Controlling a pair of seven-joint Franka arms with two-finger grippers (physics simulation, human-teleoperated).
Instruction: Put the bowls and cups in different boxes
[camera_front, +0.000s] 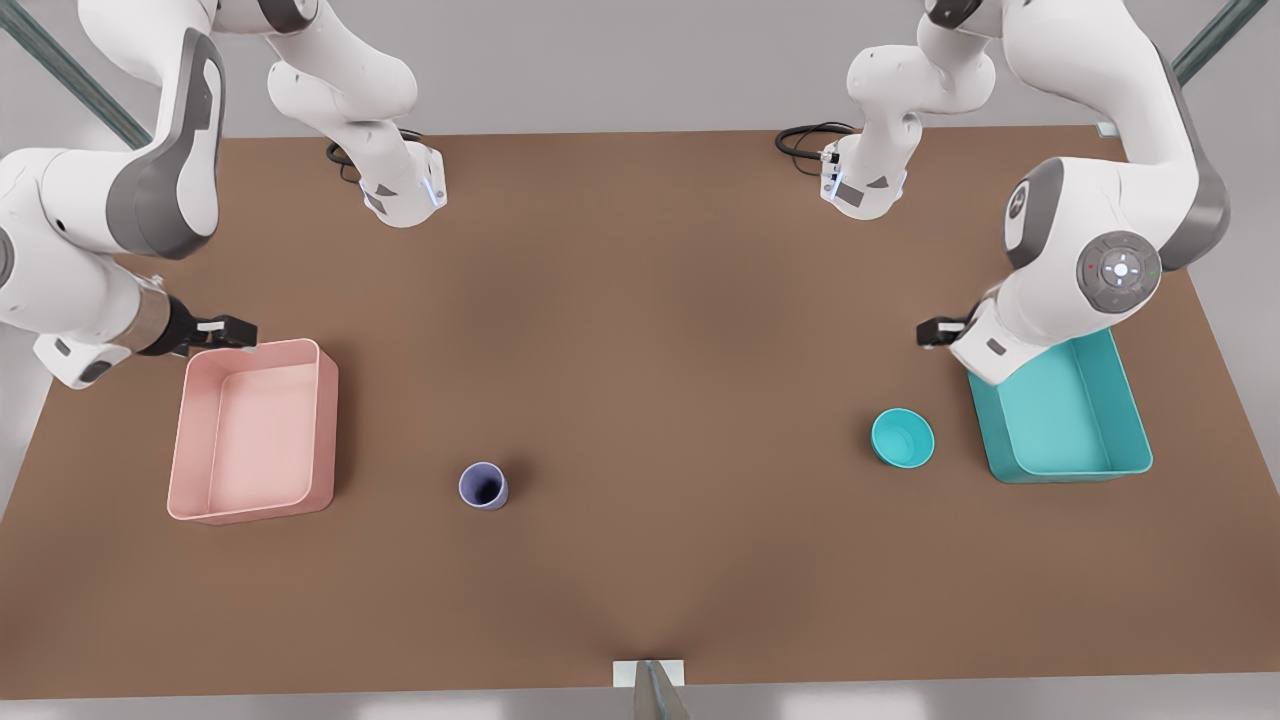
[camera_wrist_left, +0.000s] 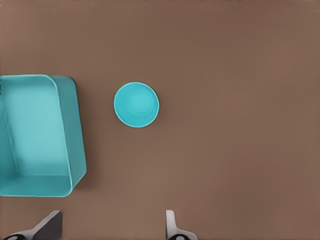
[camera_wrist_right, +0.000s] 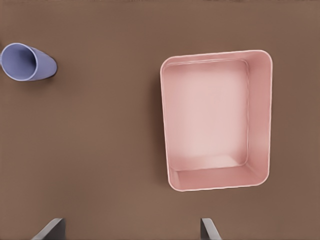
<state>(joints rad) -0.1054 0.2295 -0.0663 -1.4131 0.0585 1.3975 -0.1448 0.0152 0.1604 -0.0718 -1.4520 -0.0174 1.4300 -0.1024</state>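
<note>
The teal bowl (camera_front: 903, 437) (camera_wrist_left: 136, 104) stands upright on the brown table, just beside the teal box (camera_front: 1062, 425) (camera_wrist_left: 35, 130) at the front view's right. My left gripper (camera_front: 935, 332) (camera_wrist_left: 111, 227) hovers open above the far corner of that box, holding nothing. A lavender cup (camera_front: 484, 486) (camera_wrist_right: 25, 62) stands upright nearer the table's middle. The pale pink box (camera_front: 325, 420) (camera_wrist_right: 260, 120) lies at the front view's left, holding nothing. My right gripper (camera_front: 235, 330) (camera_wrist_right: 130, 229) hangs open over its far edge with nothing between its fingers.
Both arm bases (camera_front: 400, 190) (camera_front: 865, 180) are bolted at the table's far edge, with black cables (camera_front: 800, 140) beside them. A small white bracket (camera_front: 648, 672) sits at the near edge. Open tabletop lies between the cup and the bowl.
</note>
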